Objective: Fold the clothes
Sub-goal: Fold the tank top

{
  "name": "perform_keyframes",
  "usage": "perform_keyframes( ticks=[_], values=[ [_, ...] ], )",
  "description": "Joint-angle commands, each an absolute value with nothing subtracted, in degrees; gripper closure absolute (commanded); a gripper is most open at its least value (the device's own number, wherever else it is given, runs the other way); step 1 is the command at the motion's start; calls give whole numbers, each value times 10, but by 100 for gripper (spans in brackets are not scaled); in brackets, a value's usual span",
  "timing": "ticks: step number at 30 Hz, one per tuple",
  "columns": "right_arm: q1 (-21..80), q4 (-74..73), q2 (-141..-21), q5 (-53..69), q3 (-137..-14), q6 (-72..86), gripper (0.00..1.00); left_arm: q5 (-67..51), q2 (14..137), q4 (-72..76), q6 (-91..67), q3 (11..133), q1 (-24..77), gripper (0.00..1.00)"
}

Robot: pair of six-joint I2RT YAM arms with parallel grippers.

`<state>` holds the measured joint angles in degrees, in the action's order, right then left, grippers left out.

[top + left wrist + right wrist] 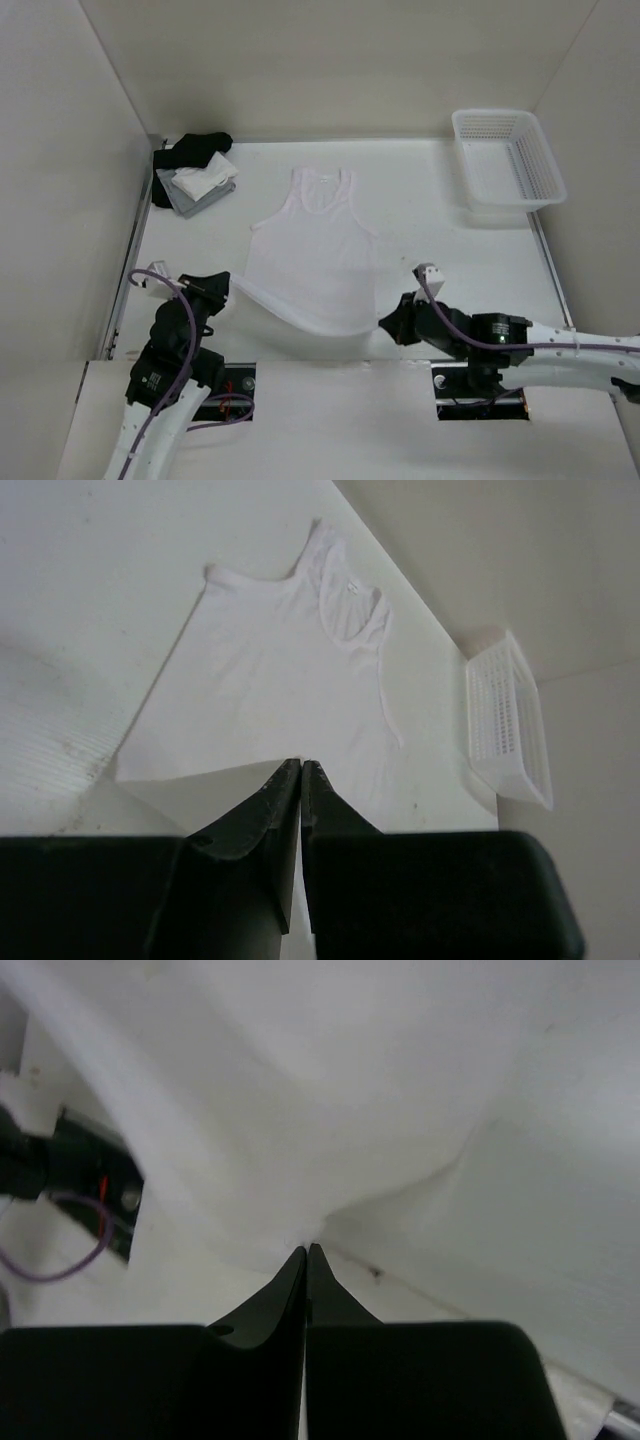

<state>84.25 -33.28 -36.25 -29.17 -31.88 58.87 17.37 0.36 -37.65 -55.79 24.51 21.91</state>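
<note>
With the left gripper [230, 288] and right gripper [384, 325] each clamped on a bottom corner of the top [315, 250], I'd carry both evenly up-frame toward the straps [298, 182], keeping it taut.

There is one white sleeveless top [312, 250], and it has two shoulder straps. One pile of garments [195, 172] shows three colours, black, white and grey; how many pieces it holds cannot be told. There is one white basket [500, 208] and one table [420, 200]. Two arms are in view, the left arm [170, 350] and the right arm [520, 345]. Each carries one gripper with two fingers: the left gripper [232, 288] and the right gripper [385, 325].
</note>
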Motion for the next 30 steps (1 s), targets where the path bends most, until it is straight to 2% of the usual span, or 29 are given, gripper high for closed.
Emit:
perform_keyframes(
  ticks=[1,5,6,10,14,18,19,20,22,23,25,27,29,30],
  values=[
    [708,-249,-402,-280,-350,474,99,198,51,-283,-529,247,191,96],
    [475,-103,-508,-145,-382,342,100,217,251,-23,-523,221,156,96],
    [418,-62,-549,-115,-401,322,100,214,344,66,-523,235,151,97],
    [286,23,-694,-52,-488,294,100,209,623,237,-505,349,144,96],
    [204,46,-853,7,-625,292,100,203,858,267,-497,532,132,96],
    [160,32,-1017,43,-781,300,100,207,1010,220,-490,694,116,96],
    [153,21,-1060,46,-827,304,98,208,1040,207,-490,726,111,94],
    [147,12,-1101,42,-867,309,93,204,1071,196,-488,758,107,88],
    [140,4,-1161,40,-928,324,73,183,1117,176,-480,806,99,70],
    [140,4,-1171,40,-936,332,62,171,1122,171,-478,810,94,66],
    [142,18,-1151,45,-905,336,47,164,1087,181,-478,765,88,63],
    [143,53,-1097,42,-830,334,41,170,1018,213,-476,678,90,64],
    [152,84,-1036,40,-741,343,41,178,936,253,-474,566,98,66],
    [159,101,-1005,38,-695,351,44,186,898,271,-479,507,106,66]
  ],
)
